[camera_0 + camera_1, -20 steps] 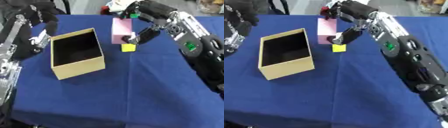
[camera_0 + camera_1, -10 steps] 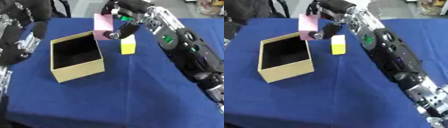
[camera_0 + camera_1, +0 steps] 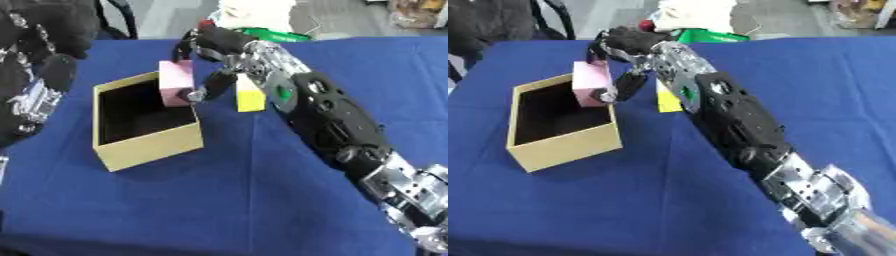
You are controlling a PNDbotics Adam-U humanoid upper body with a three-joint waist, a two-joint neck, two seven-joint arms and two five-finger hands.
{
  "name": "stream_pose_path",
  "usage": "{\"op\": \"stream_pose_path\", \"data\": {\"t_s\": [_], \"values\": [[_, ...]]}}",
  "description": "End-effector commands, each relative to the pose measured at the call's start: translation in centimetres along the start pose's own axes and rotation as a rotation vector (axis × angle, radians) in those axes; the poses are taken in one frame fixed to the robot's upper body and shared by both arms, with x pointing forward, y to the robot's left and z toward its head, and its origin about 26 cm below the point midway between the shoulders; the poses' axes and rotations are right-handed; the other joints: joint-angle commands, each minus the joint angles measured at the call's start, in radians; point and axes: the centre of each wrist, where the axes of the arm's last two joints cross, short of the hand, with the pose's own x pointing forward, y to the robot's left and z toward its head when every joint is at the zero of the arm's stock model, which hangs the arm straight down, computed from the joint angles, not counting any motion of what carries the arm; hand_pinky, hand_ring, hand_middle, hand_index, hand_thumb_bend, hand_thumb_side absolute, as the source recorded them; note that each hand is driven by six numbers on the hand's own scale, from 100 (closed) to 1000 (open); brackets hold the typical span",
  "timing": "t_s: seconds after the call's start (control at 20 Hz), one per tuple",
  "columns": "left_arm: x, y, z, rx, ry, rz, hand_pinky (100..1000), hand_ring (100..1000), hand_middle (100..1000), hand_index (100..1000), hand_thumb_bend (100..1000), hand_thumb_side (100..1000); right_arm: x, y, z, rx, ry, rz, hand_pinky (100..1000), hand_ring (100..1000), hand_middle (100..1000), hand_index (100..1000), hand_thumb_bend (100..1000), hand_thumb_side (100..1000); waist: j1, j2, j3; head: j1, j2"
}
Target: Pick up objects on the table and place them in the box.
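A blue cloth-covered table fills the scene. Toward the far left stands an open tan cardboard box, its dark inside showing nothing lying on the bottom. The robot's right arm stretches from the lower right corner diagonally up to the far side of the box. There the right hand pinches a pink block between curled fingers above and the thumb below. The block is held roughly level, over the box's far right rim, its lower end dipping just inside the opening. Just beside the hand, to the right of the box, a yellow block stands upright on the cloth, apart from the box. At the left edge, the left hand shows as a dark shape; whether its fingers are spread or curled cannot be told. Beyond the table's far edge lie a white object and something green.
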Motion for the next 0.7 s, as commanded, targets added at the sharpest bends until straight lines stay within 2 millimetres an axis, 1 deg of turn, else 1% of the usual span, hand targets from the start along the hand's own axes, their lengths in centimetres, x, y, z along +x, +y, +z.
{"op": "stream_pose_path", "data": {"t_s": [0.05,0.1,0.25,0.3,0.35,0.4,0.55,0.65,0.7], "values": [[0.9,0.3,-0.7,-0.006,-0.041,-0.009,656,670,667,839,328,610,1.1,-0.3,-1.1,0.011,-0.051,0.044,853,770,576,597,301,393,0.0,-0.013,0.004,-0.005,-0.002],[0.9,0.3,-0.7,-0.007,-0.043,-0.009,656,670,667,839,328,610,1.4,-0.3,-1.2,0.017,-0.07,0.064,857,777,593,631,308,398,0.0,-0.013,0.004,-0.005,-0.002],[0.9,0.3,-0.7,-0.006,-0.045,-0.009,656,670,667,839,327,609,2.2,-0.5,-1.4,0.047,-0.12,0.129,876,808,678,894,414,436,-0.002,-0.014,0.003,-0.003,-0.002],[1.0,0.3,-0.7,-0.007,-0.046,-0.009,656,670,667,839,327,610,2.3,-0.5,-1.5,0.058,-0.135,0.146,881,814,699,960,441,445,-0.003,-0.014,0.002,-0.003,-0.002],[1.0,0.3,-0.7,-0.007,-0.047,-0.009,656,670,667,839,327,610,2.5,-0.6,-1.5,0.064,-0.145,0.16,885,818,713,991,468,452,-0.003,-0.014,0.002,-0.002,-0.002],[1.0,0.3,-0.7,-0.007,-0.046,-0.009,656,670,667,839,326,610,2.6,-0.9,-1.5,0.059,-0.153,0.172,884,818,718,1000,478,455,-0.004,-0.015,0.001,0.0,-0.002],[1.0,0.3,-0.7,-0.007,-0.046,-0.009,656,670,667,839,327,610,2.9,-1.8,-1.4,0.006,-0.163,0.197,882,817,734,1000,560,494,-0.006,-0.016,-0.001,0.001,-0.004],[1.0,0.3,-0.7,-0.008,-0.047,-0.009,656,670,667,839,327,609,3.2,-2.4,-1.3,-0.051,-0.161,0.208,879,813,734,1000,589,520,-0.006,-0.016,-0.002,0.001,-0.005],[1.0,0.3,-0.6,-0.008,-0.047,-0.009,656,670,667,839,326,610,3.3,-2.8,-1.2,-0.089,-0.156,0.206,876,811,731,1000,589,519,-0.006,-0.017,-0.002,0.003,-0.005]]}}
